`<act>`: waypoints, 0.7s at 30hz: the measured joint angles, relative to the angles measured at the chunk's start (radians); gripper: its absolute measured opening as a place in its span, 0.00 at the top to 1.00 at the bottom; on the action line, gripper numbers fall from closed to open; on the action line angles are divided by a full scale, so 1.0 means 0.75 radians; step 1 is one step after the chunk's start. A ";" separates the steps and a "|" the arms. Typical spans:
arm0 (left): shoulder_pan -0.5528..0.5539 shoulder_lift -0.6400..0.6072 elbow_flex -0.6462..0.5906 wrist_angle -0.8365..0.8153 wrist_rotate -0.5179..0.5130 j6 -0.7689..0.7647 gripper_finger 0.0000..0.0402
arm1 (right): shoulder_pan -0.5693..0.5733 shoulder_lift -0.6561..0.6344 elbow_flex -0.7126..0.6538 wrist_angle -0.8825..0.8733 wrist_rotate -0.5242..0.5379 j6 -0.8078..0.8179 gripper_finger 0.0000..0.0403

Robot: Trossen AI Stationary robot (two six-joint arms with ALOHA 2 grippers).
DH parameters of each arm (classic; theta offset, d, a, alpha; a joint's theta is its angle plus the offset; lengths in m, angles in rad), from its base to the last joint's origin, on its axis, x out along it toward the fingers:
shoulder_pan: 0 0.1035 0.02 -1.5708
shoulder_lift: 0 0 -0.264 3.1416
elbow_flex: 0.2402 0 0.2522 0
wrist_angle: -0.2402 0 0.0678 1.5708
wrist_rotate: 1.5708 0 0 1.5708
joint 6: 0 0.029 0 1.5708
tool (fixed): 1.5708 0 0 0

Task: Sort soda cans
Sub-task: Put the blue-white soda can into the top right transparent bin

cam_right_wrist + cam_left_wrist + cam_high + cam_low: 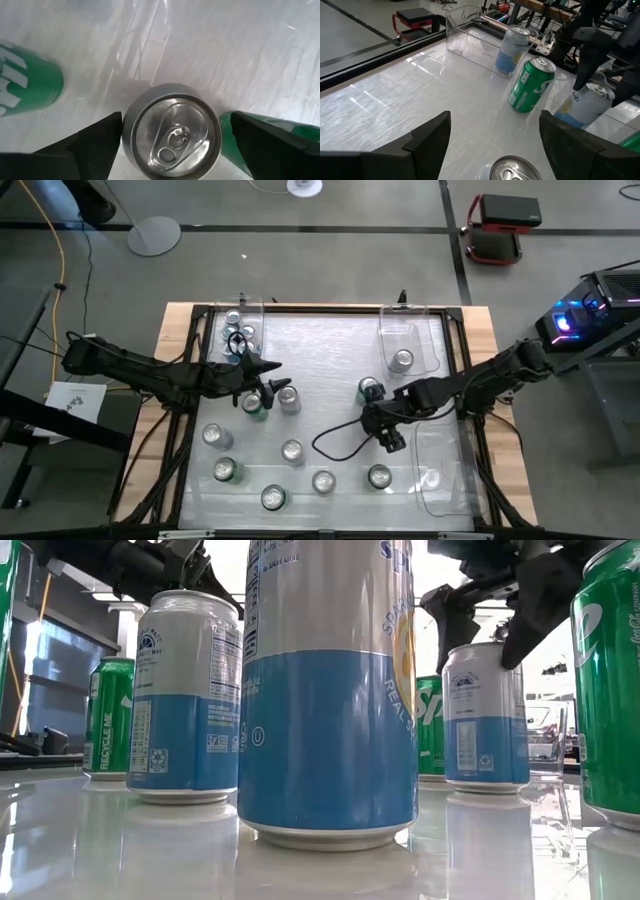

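Note:
Several soda cans stand upright on the white table top [330, 350], green ones and silver-and-blue ones. My right gripper [175, 135] points down over a silver-topped can [172, 131]. It is open, one finger on either side of the can with a narrow gap at each. In the left wrist view that can [585, 102] stands on the table beside a green can [530, 82]. My left gripper [272, 383] hangs open at the table's middle left, above a silver-topped can [512, 171] and beside a green can [255, 406].
Clear plastic bins sit at the far left [240, 320], holding cans, at the far right [410, 340], holding one can [402, 360], and at the near right [440, 470]. More cans [292, 450] stand across the near half. A black cable [335, 442] loops beside my right gripper.

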 joint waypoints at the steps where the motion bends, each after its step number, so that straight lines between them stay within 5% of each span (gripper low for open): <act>1: 0.000 0.000 0.000 0.000 0.000 0.000 0.30 | 0.000 0.000 0.000 0.000 0.000 0.001 0.11; 14: 0.000 0.000 0.000 0.000 0.000 -0.001 0.30 | 0.023 0.001 0.270 -0.252 0.014 0.610 0.11; 21: 0.000 0.000 0.001 0.000 0.000 0.011 0.30 | 0.177 0.001 0.227 -0.130 0.092 0.689 0.11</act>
